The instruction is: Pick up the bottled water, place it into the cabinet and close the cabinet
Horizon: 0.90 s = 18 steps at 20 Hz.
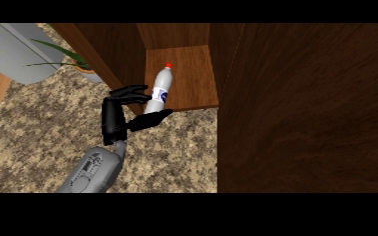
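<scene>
The grey left forearm (94, 172) comes up from the lower edge over the speckled floor (173, 152), and the left hand (118, 115) has the bottled water (161, 86) by its lower part, fingers (130, 93) curled round it from the far side and the thumb closing on the near side. The bottle leans with its red cap (168, 65) towards the back of the cabinet, its base just at the front lip of the wooden shelf (190, 77); I cannot tell whether it touches the board. To place it well, I would carry it deeper, past the lip, bring it upright, set the base flat, and only then release and draw the hand out to the left. The open door (295, 110) fills the right side and needs a clear path for closing.
</scene>
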Motion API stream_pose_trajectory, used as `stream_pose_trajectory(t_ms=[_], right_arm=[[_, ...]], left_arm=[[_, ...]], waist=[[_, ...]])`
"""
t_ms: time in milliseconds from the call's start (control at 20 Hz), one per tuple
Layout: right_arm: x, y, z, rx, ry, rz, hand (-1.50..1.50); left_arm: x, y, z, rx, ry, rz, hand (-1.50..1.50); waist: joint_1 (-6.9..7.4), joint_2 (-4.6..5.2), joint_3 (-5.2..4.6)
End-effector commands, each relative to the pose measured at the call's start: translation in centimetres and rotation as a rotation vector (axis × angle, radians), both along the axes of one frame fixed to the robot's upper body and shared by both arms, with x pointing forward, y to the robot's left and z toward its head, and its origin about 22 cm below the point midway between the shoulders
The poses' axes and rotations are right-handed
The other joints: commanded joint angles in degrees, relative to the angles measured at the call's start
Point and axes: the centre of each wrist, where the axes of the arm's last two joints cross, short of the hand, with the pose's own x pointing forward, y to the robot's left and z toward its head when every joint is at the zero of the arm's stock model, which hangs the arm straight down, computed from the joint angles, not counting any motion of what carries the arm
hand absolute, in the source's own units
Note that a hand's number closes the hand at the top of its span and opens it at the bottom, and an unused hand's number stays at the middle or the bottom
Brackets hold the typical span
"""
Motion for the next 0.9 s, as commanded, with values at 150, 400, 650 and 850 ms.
stream_pose_trajectory(t_ms=[150,400,650,850], right_arm=[[-0.2,1.0,1.6,-0.009,-0.016,0.013,-1.5],[-0.5,0.6,1.5,-0.025,-0.011,-0.016,-1.5],[-0.8,0.7,2.4,-0.029,-0.017,-0.042,-1.5],[-1.7,0.9,2.5,-0.016,0.005,-0.084,-1.5]], left_arm=[[4.9,-4.9,7.0,-0.068,-0.196,-0.212,-1.5],[3.9,-6.8,7.1,-0.115,-0.226,-0.229,-1.5],[3.5,-7.0,6.5,-0.173,-0.217,-0.296,-1.5],[4.7,-8.9,7.1,-0.254,-0.206,-0.379,-1.5]], waist=[[-1.47,0.75,-0.22],[-1.09,0.01,-0.07],[0.99,-0.09,-0.12],[3.22,-0.18,0.04]])
